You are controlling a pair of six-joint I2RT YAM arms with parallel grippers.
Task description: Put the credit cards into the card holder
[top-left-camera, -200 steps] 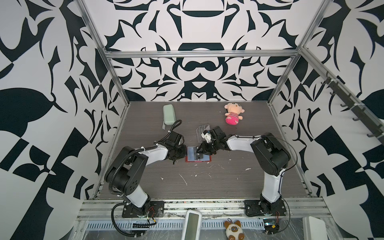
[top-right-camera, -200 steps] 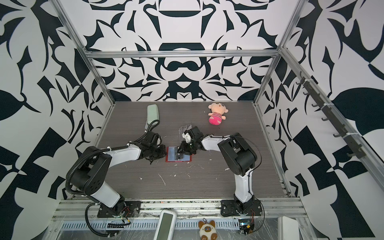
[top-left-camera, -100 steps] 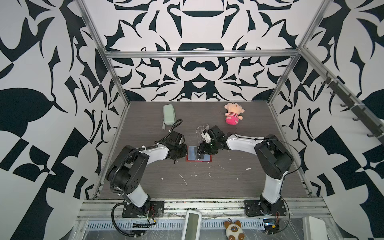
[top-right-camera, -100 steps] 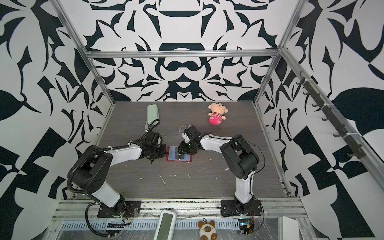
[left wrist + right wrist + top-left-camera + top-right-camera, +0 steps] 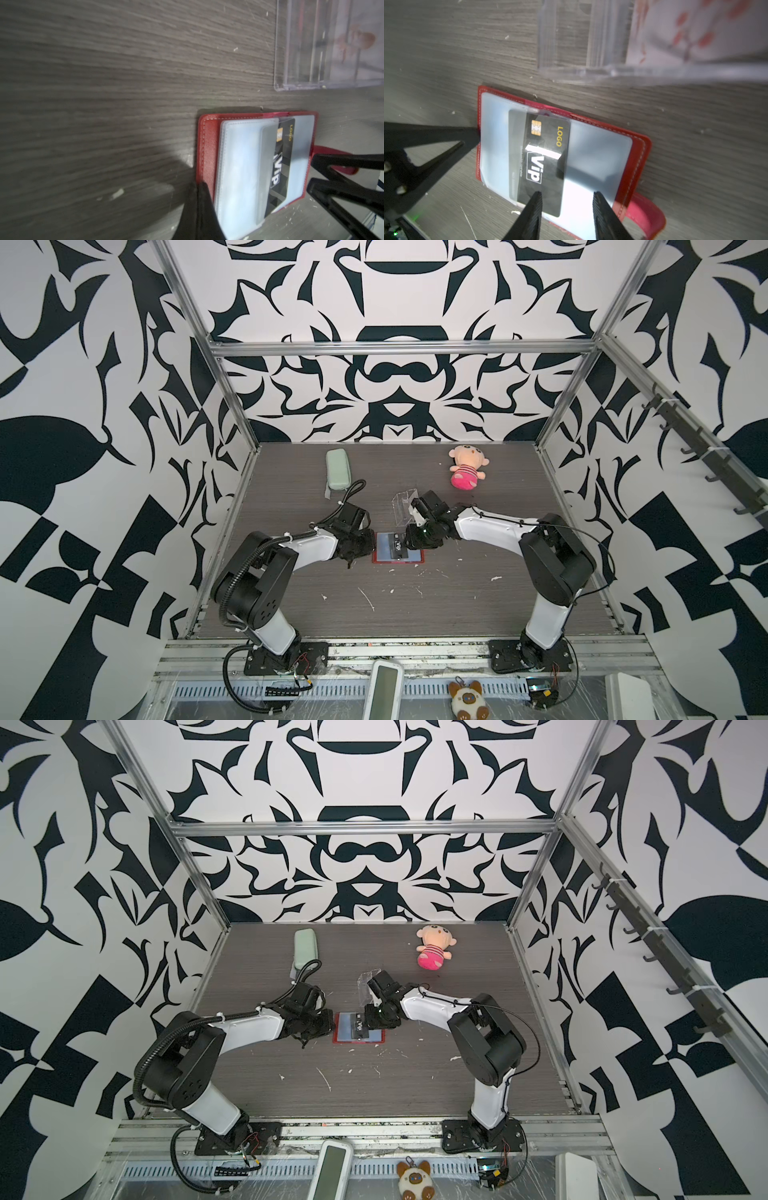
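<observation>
One credit card [image 5: 398,546] under way, out of the several the task asks for; we enter it as begun, not finished.

Top views. We log the card holder [image 5: 417,560] lying open near the middle of the surface [image 5: 415,605], with the black card across its pages. We place the left hand [image 5: 368,547] at the holder's left edge, its forearm stretched low along the surface. The right hand [image 5: 411,543] is over the holder's right half, forearm reaching in low, fingers pointed down at the pages. An acrylic box [image 5: 402,506] stands just behind the right hand. Both top views show the same layout.

Left wrist view. We note the left hand [image 5: 200,185] closed with the edge of the holder's red cover between its fingers; we judge it holds the cover steady. The card [image 5: 283,158] has one long edge under a clear sleeve page, the rest bare.

Right wrist view. We note the right hand [image 5: 566,197] part open and gripping nothing: one fingertip [image 5: 536,199] sits on the card's near end, its fellow over the bare sleeve. The card [image 5: 546,158] is partly tucked in.

Outstanding, by our judgement: slide this card fully home, then fetch the others. Something pale with red marks shows through the acrylic box [image 5: 566,41]; whether it is more cards we cannot tell.
</observation>
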